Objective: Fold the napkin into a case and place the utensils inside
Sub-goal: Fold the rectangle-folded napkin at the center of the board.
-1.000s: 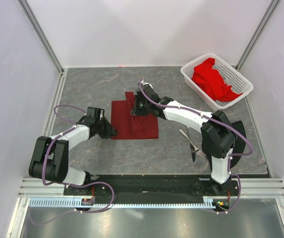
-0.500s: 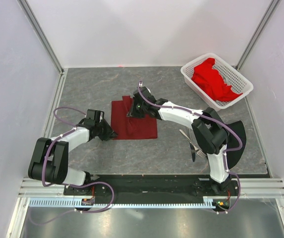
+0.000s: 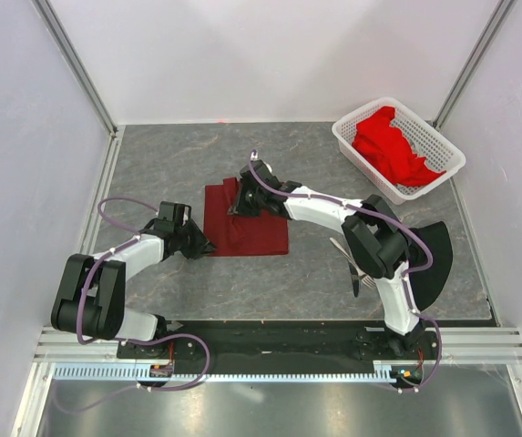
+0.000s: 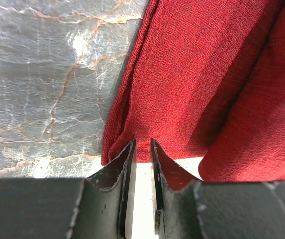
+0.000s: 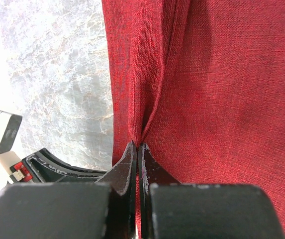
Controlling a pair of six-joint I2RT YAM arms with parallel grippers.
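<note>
At mid-table, near-square napkin (image 3: 259, 235), near corner by nearly shut left fingers (image 4: 113, 173), fold in tight right fingers (image 5: 124, 168)

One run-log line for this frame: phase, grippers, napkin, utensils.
phase: folding napkin | right gripper: shut on a napkin pleat | left gripper: at napkin corner, grip unclear | utensils: on table, untouched

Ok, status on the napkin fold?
Right gripper pinching a fold of the napkin. Left gripper near-shut at its edge, grip unclear. Fork and knife lie beside right arm. Nothing on the cloth.
</note>
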